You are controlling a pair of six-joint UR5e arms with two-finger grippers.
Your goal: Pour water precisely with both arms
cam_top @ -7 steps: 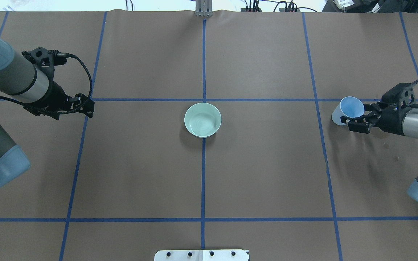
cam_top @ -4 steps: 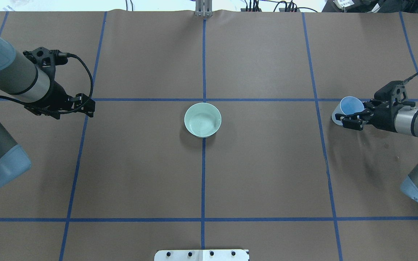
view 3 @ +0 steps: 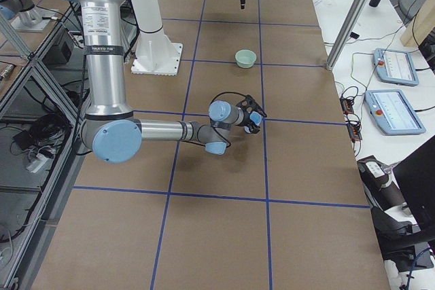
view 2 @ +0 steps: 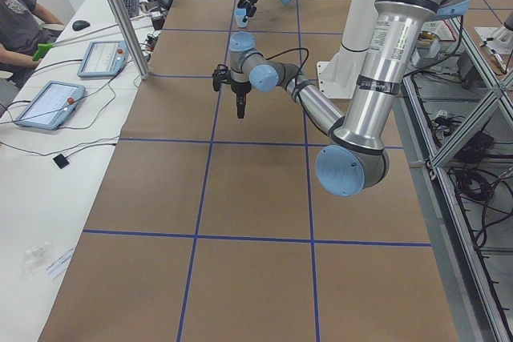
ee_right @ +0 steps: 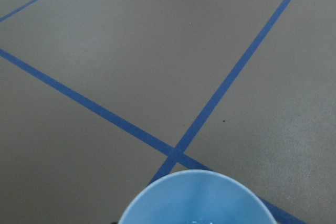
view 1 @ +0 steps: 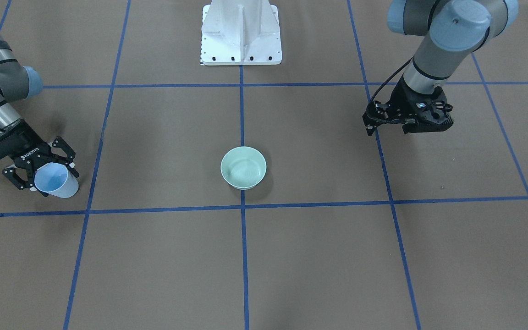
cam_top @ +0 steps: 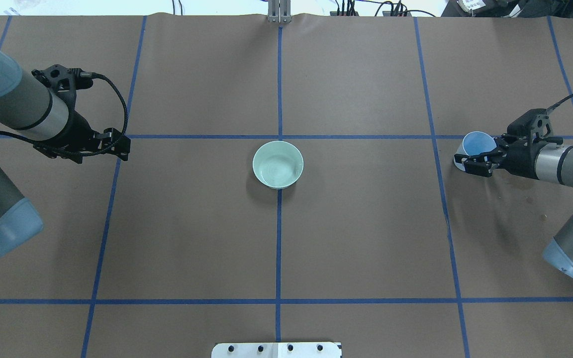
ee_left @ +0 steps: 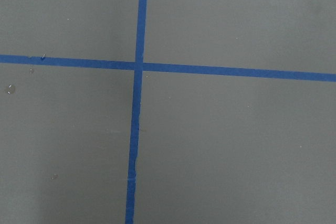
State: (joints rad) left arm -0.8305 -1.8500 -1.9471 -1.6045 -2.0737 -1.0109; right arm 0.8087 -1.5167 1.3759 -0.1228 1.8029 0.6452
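Note:
A pale green bowl (cam_top: 254,164) stands at the table's middle, also in the front view (view 1: 222,167); faint rings show inside it. My right gripper (cam_top: 476,155) is closing on a light-blue cup (cam_top: 479,142) at the table's right side. In the front view the gripper (view 1: 55,184) and the cup (view 1: 49,178) are at the left. The right wrist view shows the cup's rim (ee_right: 197,195) with tiny white glints of water (ee_right: 201,222) at the bottom edge. My left gripper (cam_top: 117,145) points down over a tape crossing, open and empty, far left of the bowl.
Blue tape lines (cam_top: 279,238) divide the brown table cover. The white pedestal (view 1: 241,32) stands at the robot's side of the table. Operators' tablets (view 2: 48,102) and a seated person (view 2: 20,26) are beyond the far table edge.
My right wrist has shifted a little towards the bowl and the far edge, and the right elbow has swung in; the cup has hardly moved. The left arm is still.

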